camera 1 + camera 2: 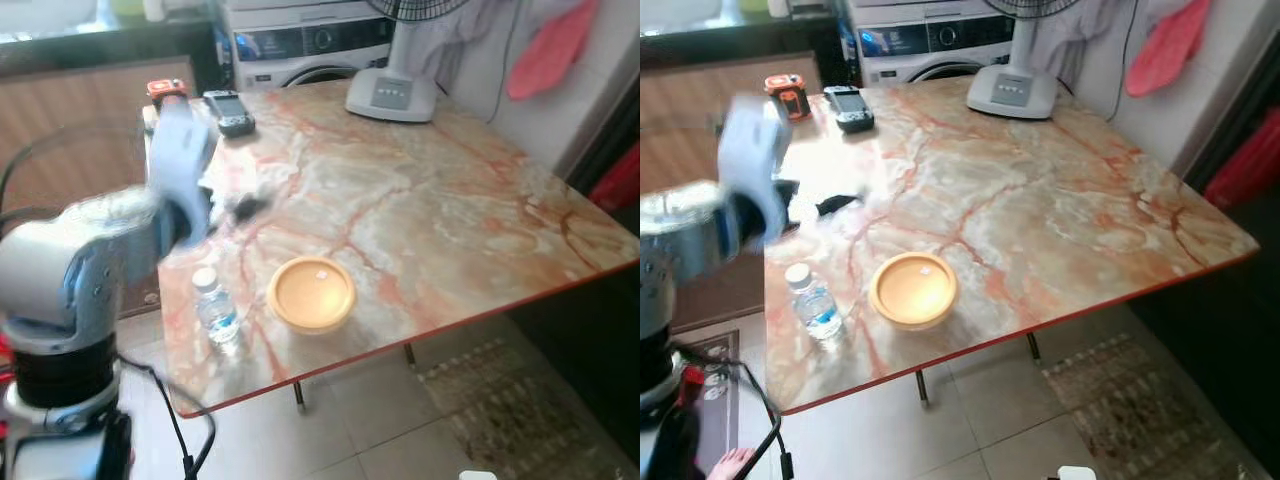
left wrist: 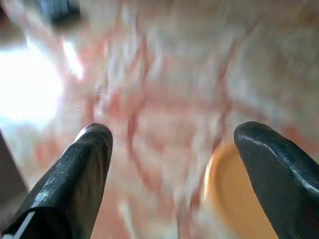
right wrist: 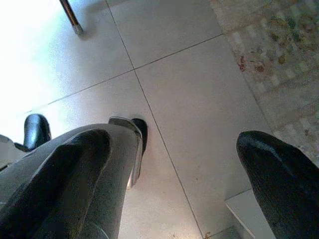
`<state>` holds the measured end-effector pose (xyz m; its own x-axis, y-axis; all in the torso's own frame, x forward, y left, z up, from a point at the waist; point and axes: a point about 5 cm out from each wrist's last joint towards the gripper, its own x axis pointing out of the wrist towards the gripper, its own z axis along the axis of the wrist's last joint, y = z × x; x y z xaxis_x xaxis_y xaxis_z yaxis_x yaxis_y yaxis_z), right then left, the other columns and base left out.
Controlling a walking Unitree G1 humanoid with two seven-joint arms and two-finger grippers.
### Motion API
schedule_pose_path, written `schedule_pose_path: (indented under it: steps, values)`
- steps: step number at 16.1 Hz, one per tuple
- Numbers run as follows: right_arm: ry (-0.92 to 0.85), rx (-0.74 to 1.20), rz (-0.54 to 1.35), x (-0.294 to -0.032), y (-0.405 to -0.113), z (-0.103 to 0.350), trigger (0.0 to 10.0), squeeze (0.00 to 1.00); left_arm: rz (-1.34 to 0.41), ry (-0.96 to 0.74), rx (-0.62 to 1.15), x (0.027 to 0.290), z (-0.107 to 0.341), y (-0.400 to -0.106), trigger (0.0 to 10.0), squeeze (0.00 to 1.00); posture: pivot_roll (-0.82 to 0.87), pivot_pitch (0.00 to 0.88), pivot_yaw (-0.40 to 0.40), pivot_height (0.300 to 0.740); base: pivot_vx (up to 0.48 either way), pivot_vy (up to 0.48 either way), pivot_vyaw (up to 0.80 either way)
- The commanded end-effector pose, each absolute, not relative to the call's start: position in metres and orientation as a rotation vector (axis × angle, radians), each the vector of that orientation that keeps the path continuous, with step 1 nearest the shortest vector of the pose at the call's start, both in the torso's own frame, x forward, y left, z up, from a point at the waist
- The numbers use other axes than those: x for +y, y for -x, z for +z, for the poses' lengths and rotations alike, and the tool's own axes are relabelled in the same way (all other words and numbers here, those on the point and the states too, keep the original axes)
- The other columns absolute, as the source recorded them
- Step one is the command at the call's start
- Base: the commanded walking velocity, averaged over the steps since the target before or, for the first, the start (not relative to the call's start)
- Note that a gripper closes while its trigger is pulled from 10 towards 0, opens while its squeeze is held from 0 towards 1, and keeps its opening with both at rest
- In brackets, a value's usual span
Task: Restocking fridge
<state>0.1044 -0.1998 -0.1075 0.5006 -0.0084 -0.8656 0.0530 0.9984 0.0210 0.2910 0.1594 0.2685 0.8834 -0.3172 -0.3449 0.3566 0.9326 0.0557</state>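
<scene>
Your left gripper hangs over the marble table, fingers spread and empty, blurred. The water bottle stands near the table's near-left edge, just left of the yellow bowl. At the far side sit a phone and fan base. Your right gripper hangs open above the floor tiles.

Left tool raised, fingers apart
</scene>
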Motion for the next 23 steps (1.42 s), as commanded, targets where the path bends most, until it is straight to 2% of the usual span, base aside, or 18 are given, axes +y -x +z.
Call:
schedule_pose_path:
  steps: [1,7,10,15,19,22,23]
  values:
    - [-0.052,1.096,-0.007,-0.191,-0.093,-0.112,10.0,0.00,-0.401,-0.119,0.448,0.156,0.261,-0.286,10.0,0.00,0.21,0.033,-0.005,0.736,0.000,0.000,0.00]
    - [-0.063,1.111,-0.008,-0.188,-0.088,-0.114,10.0,0.00,-0.425,-0.169,0.485,0.161,0.259,-0.280,10.0,0.00,0.21,0.015,0.021,0.736,0.000,0.000,0.00]
    - [-0.060,1.115,-0.008,-0.188,-0.087,-0.114,10.0,0.00,-0.460,-0.254,0.552,0.164,0.248,-0.272,10.0,0.00,0.21,0.015,0.020,0.736,0.000,0.000,0.00]
    - [-0.060,1.111,-0.003,-0.189,-0.087,-0.114,10.0,0.00,-0.494,-0.234,0.582,0.159,0.238,-0.269,10.0,0.00,0.21,0.019,0.013,0.736,0.000,0.000,0.00]
    - [-0.056,1.115,-0.004,-0.191,-0.087,-0.114,10.0,0.00,-0.390,-0.262,0.609,0.173,0.228,-0.273,10.0,0.00,0.21,0.032,0.014,0.736,0.000,0.000,0.00]
    - [-0.056,1.116,-0.003,-0.191,-0.086,-0.114,10.0,0.00,-0.382,-0.254,0.600,0.173,0.229,-0.274,10.0,0.00,0.21,0.037,0.009,0.736,0.000,0.000,0.00]
    - [-0.053,1.116,0.002,-0.191,-0.087,-0.114,10.0,0.00,-0.373,-0.249,0.597,0.174,0.228,-0.276,9.1,0.00,0.21,0.039,0.011,0.736,0.000,0.000,0.00]
